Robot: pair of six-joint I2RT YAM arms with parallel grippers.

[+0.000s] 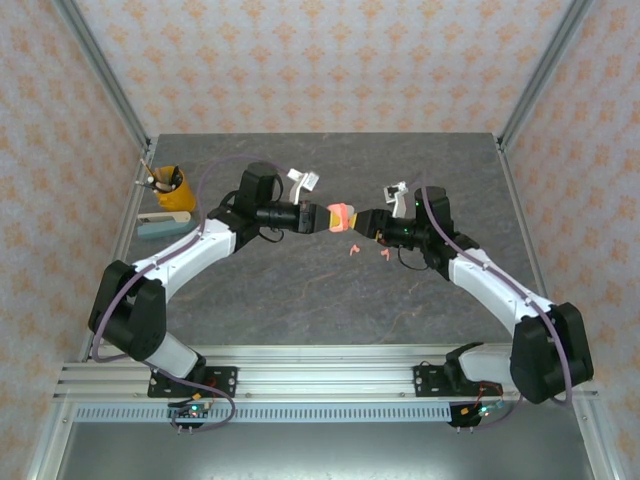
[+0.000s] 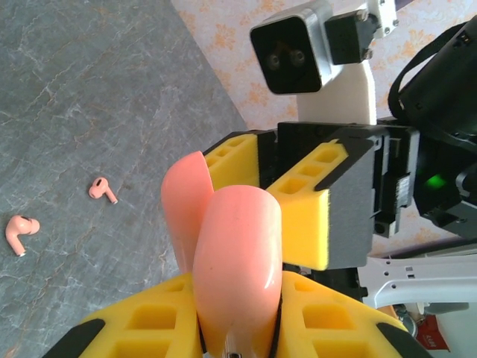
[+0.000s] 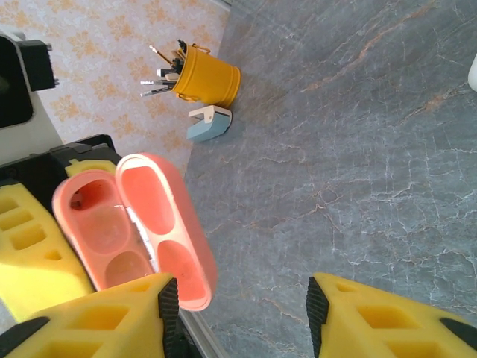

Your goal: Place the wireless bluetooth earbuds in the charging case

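Grasping the open coral-pink charging case (image 3: 112,224) in the left claw (image 1: 325,217), aloft above the table (image 3: 358,149). Released and spread wide at the right claw (image 3: 238,313), just beside the lid. Lying loose on the table below: 1 pink earbud (image 2: 103,189), near a 2nd earbud (image 2: 21,233).

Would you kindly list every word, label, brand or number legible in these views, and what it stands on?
None can be read.
The pink charging case and the yellow pen cup show no lettering.
A red patch at the lower right corner of the left wrist view is too blurred to read.
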